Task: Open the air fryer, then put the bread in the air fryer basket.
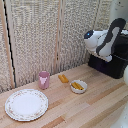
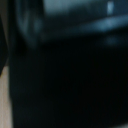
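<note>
Bulky white-and-dark-grey robot arm [image 1: 104, 41] hangs against the large glossy black air fryer [image 1: 114, 61]. Its end effector is hidden; the fingers are wide open, but contact cannot be told. Wrist view is a dark blur of black fryer surface [image 2: 70, 75]. Small oblong golden-brown bread [image 1: 63, 78] lies on the pale wooden table [image 1: 95, 107], well apart from the fryer, between pink cup [image 1: 44, 79] and small white bowl [image 1: 78, 86].

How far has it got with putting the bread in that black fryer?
Nothing looks finished yet. The bread lies untouched on the table, between the pink cup and the small bowl. The arm is up against the air fryer, apparently going for its handle. Opening, carrying and dropping remain.
</note>
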